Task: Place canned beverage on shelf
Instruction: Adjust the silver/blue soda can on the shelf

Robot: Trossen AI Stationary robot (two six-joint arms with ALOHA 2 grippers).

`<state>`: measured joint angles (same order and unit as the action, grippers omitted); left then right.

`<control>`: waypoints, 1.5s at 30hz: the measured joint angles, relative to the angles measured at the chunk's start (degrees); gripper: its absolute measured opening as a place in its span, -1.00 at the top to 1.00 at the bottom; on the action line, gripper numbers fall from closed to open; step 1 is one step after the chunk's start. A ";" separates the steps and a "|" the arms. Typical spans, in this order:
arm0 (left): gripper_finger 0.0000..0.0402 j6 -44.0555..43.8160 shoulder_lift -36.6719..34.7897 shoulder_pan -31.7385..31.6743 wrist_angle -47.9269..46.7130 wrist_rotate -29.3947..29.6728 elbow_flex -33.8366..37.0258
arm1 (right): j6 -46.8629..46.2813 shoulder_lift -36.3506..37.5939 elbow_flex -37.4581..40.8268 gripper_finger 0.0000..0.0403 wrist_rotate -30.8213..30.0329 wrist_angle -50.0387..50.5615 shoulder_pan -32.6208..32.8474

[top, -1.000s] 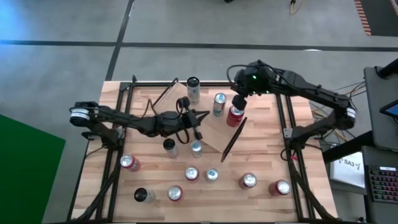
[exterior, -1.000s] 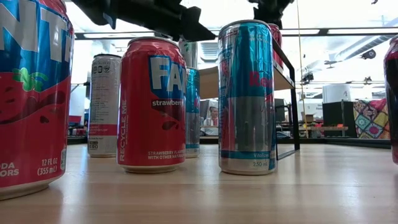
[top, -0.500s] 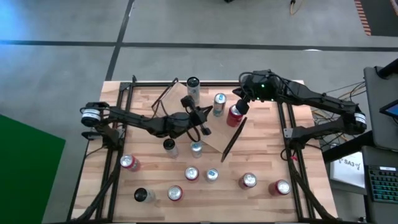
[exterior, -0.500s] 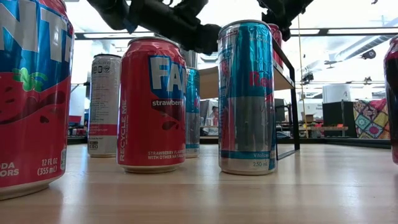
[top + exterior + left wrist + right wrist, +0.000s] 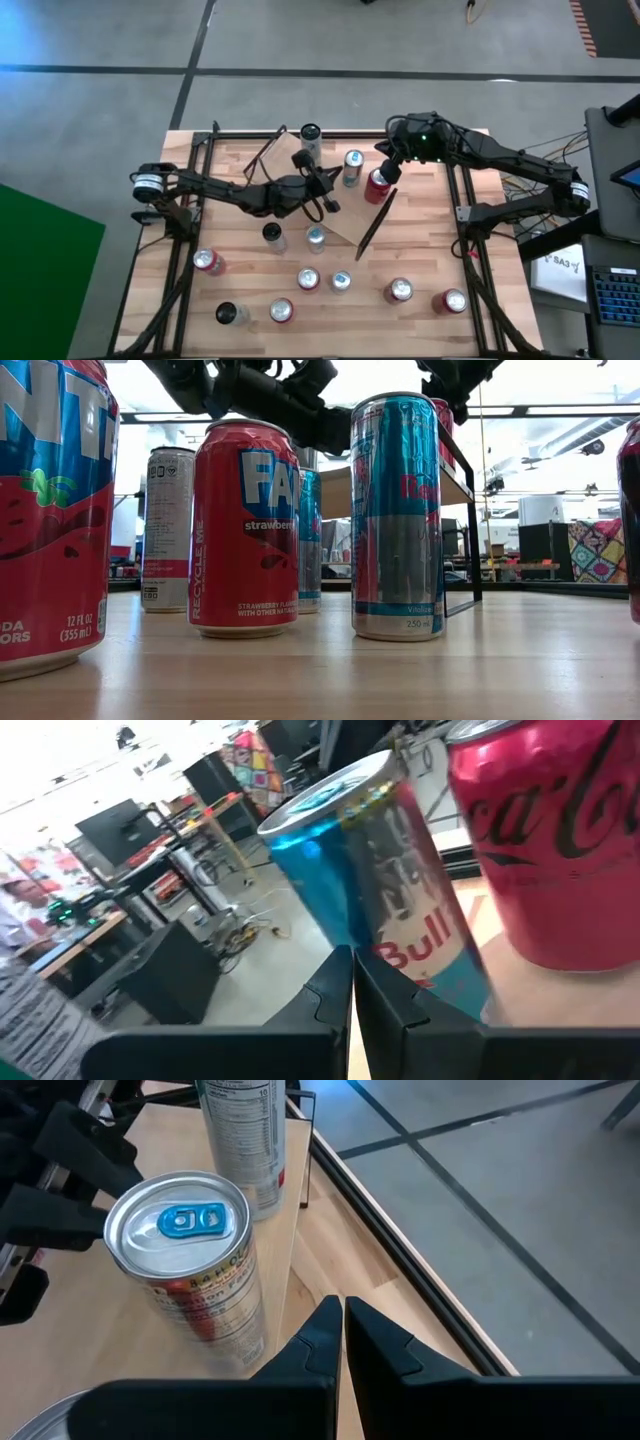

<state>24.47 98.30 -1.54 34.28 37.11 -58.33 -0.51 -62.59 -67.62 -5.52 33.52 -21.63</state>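
The shelf (image 5: 345,215) stands aslant on the table's far middle and carries three cans: a silver one (image 5: 310,135), a blue one (image 5: 352,165) and a red one (image 5: 378,183). My left gripper (image 5: 335,190) reaches level from the table's left and is shut. Its tips (image 5: 352,965) stand right in front of the blue can (image 5: 390,870), with the red can (image 5: 560,840) beside it. My right gripper (image 5: 388,165) is shut and hangs slanting down above the red can, empty; its wrist view shows the blue can's top (image 5: 180,1225). My left gripper's shut fingertips (image 5: 340,975) stand at the lower side of the blue can (image 5: 420,960), coming level from the table's left. Whether they touch it I cannot tell. The can stands upright on the shelf.
Several loose cans stand on the table's near half, among them a red one (image 5: 208,262), a dark one (image 5: 272,232) and a red one (image 5: 452,301). In the low view they crowd the front (image 5: 245,525). Black frame rails (image 5: 460,200) run along the table's sides.
My left gripper has gone toward the table's far edge, up to the blue can, then kept almost still. My right gripper has sunk a little above the red can. Both stayed shut; the cans have not moved.
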 joint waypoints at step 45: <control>1.00 -2.90 0.00 -2.65 2.47 -7.67 0.06 | 0.07 -0.13 0.07 0.95 -0.02 -0.91 0.00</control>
<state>21.57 98.30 -4.19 36.75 29.44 -58.26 -0.45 -62.72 -67.55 -5.54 32.61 -21.63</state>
